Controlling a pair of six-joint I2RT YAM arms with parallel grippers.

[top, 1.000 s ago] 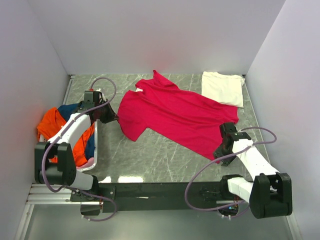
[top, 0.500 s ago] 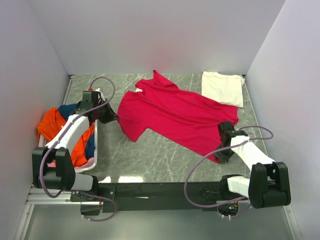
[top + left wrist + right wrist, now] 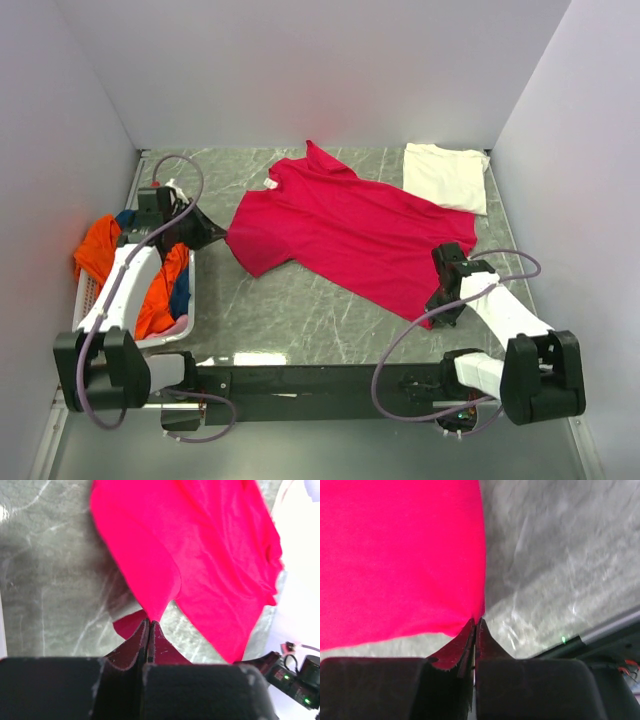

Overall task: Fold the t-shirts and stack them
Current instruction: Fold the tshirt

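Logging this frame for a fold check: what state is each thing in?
crimson t-shirt: spread out unfolded, pinched at two edges.
cream t-shirt: folded, lying at the far right.
orange t-shirt: crumpled in the basket.
left gripper: shut on crimson t-shirt.
right gripper: shut on crimson t-shirt.

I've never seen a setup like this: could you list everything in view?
red shirt: one, crimson-pink, spread across mid-table
white shirt: one, cream, folded, far right corner
bundled shirts: at least three, orange, navy, pale pink, in the basket
basket: one, white, table's left edge
table: one, grey marbled, under everything
left gripper: one, black, shut on the red shirt's sleeve
right gripper: one, black, shut on the red shirt's bottom corner
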